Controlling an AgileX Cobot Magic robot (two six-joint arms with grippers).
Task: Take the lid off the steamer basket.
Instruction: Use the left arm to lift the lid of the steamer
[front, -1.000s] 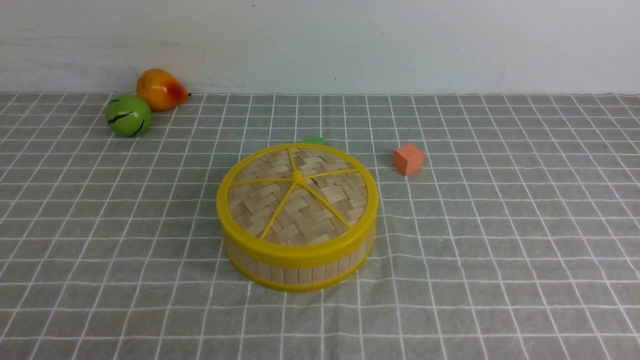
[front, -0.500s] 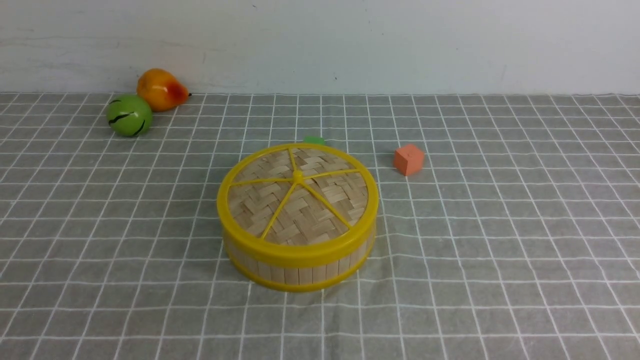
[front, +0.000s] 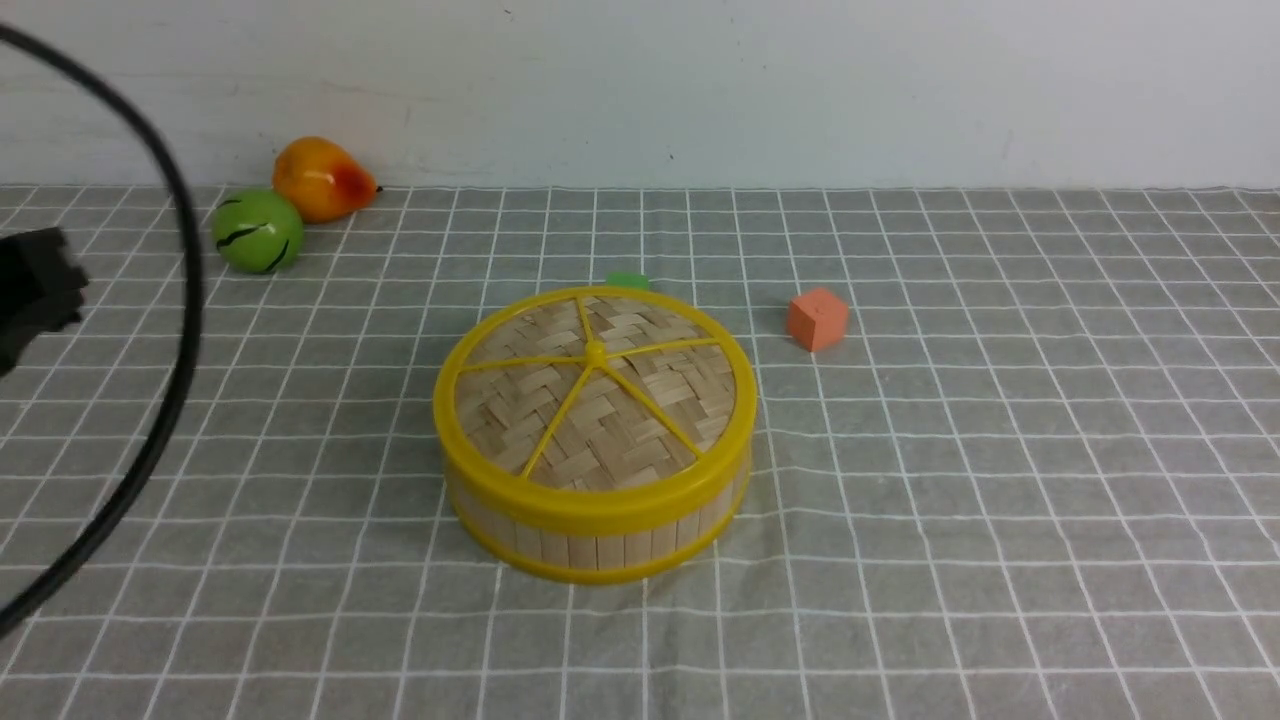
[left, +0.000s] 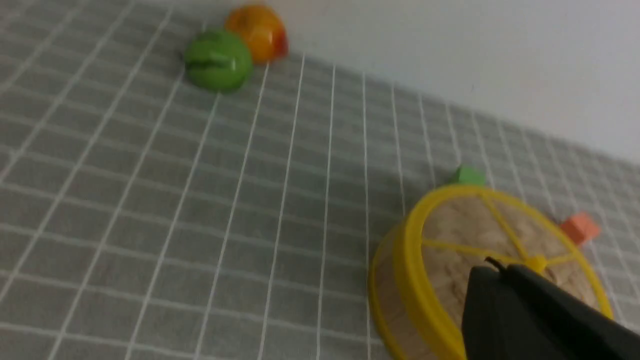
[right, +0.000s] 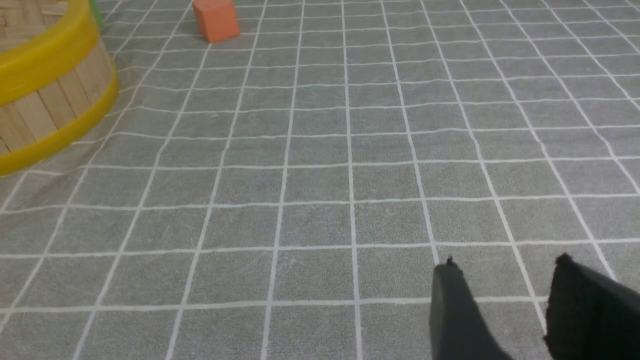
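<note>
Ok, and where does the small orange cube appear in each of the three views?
Front view: the orange cube stands to the right of the steamer basket, slightly farther back and apart from it.
Left wrist view: the cube shows just past the basket's far side.
Right wrist view: the cube stands beyond the basket's wall, apart from it.
Shared landmark: the steamer basket, seen in all three.

Covered basket mid-frame, four small things set around it.
The lid (front: 595, 385) sits on the steamer basket (front: 600, 545) at the centre of the front view, on the tablecloth (front: 1000, 480). A small block (front: 627, 281) peeks out just behind the basket. A cube (front: 817, 319) lies to its upper right. In the upper left, a round fruit (front: 257, 231) touches a pear-shaped fruit (front: 322, 178) behind it.
</note>
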